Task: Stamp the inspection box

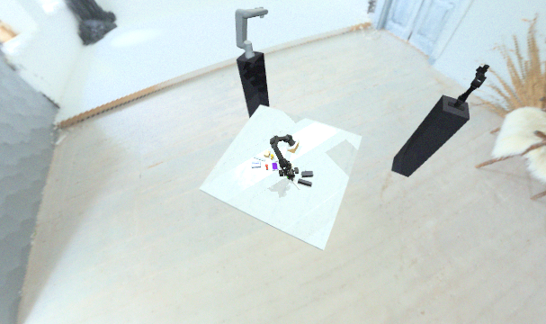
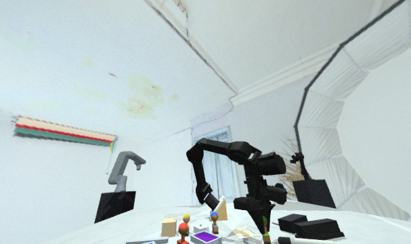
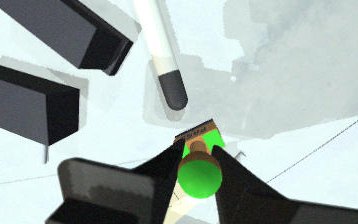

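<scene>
My gripper points down and is shut on the handle of the green-knobbed PASS stamp. The stamp hangs upright between the fingertips, low over the bench; whether its base touches the bench I cannot tell. Its lettered edge shows in the wrist view. The purple ink pad lies left of the gripper in the exterior view. A cream card lies between pad and gripper; part of it shows below the stamp in the wrist view. Any print on it cannot be made out.
Stamps with red, yellow and blue knobs stand around the pad, near a tan block. Two black blocks lie beside the gripper. A white marker with a dark tip lies close to the stamp.
</scene>
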### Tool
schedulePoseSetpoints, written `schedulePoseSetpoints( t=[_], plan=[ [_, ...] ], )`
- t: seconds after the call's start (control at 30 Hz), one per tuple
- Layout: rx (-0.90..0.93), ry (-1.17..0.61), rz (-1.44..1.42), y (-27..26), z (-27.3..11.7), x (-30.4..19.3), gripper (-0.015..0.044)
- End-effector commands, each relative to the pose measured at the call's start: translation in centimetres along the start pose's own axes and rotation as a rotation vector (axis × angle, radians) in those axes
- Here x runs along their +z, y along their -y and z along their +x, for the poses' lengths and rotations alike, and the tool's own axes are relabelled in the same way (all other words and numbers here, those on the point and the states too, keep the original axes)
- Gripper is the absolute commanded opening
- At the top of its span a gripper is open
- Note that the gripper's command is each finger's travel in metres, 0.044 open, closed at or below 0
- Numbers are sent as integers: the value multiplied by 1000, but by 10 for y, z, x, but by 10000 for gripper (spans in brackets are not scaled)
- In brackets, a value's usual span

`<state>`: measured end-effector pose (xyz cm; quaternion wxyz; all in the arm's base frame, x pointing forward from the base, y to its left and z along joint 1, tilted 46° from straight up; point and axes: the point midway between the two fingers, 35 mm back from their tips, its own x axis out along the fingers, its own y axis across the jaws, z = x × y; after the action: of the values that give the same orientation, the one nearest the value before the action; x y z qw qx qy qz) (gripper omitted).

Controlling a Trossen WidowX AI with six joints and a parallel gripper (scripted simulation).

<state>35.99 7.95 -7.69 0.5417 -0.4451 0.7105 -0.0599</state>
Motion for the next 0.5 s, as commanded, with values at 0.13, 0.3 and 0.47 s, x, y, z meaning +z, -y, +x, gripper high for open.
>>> schedulePoseSetpoints(
  t=[0.13, 0.3, 0.47],
  plan=[
    [0, 0, 1, 0, 0, 0, 236],
    [0, 1, -3, 0, -8, 2, 252],
    [-5, 5, -34, 0, -72, 6, 252]
  ],
)
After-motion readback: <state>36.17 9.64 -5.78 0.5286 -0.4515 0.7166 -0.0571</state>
